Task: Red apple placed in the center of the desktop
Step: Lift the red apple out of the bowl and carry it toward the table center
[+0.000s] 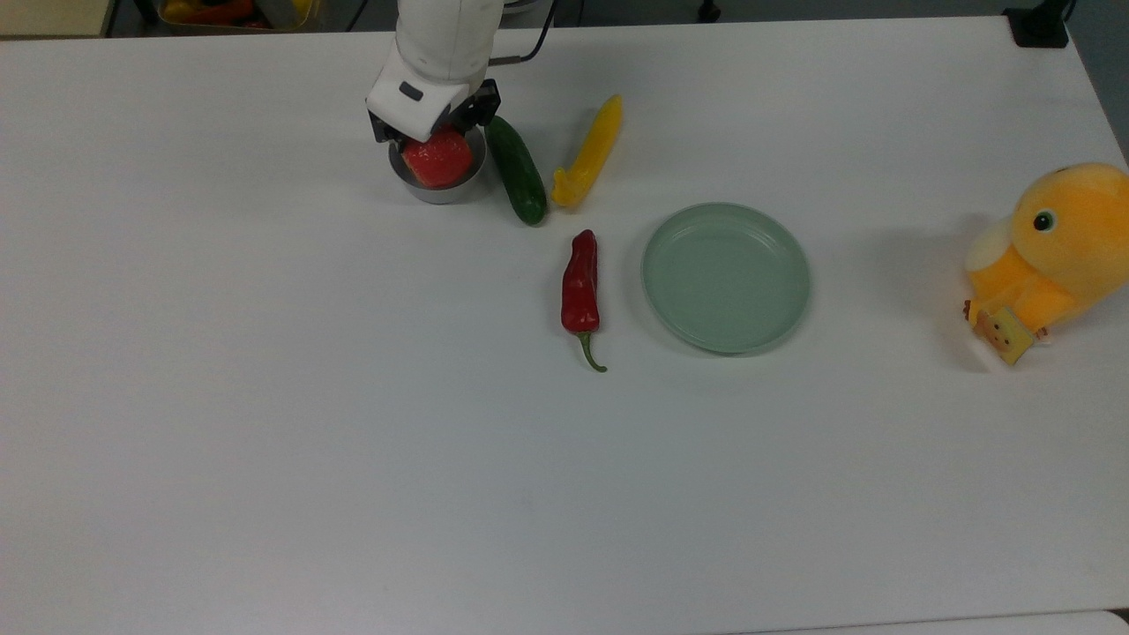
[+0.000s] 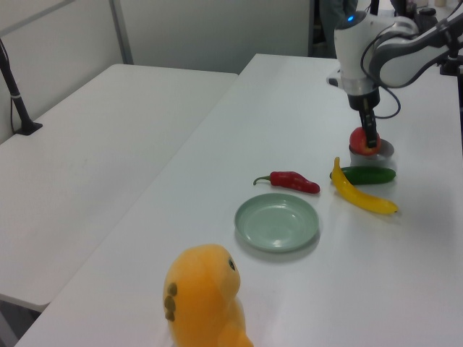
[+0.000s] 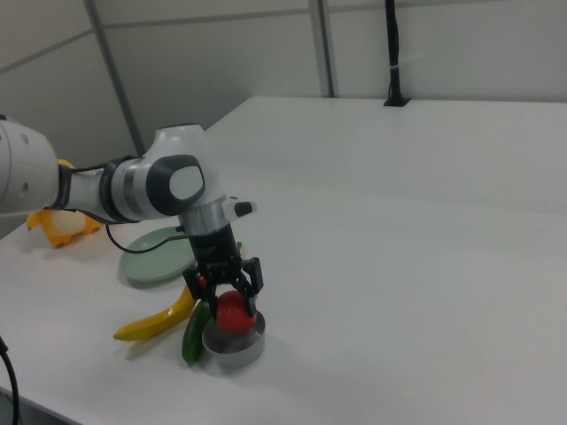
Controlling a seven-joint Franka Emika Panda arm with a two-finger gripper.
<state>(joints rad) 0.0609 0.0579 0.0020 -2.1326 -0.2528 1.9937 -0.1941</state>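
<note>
Jaws closed on your red apple (image 1: 438,159), one finger each side; gripper (image 3: 229,304) holds it just above the small metal bowl (image 3: 234,343), apple lifted over the rim. Bowl sits far back on the white surface (image 1: 353,423), toward the top view's left. Green cucumber (image 1: 518,172) just beside bowl, then yellow banana (image 1: 588,152), red chili (image 1: 580,284), green plate (image 1: 725,278). Orange plush (image 1: 1054,251) well apart.

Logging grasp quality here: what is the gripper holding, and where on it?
The gripper holds the red apple by its opposite sides, lifted just above the metal bowl.
</note>
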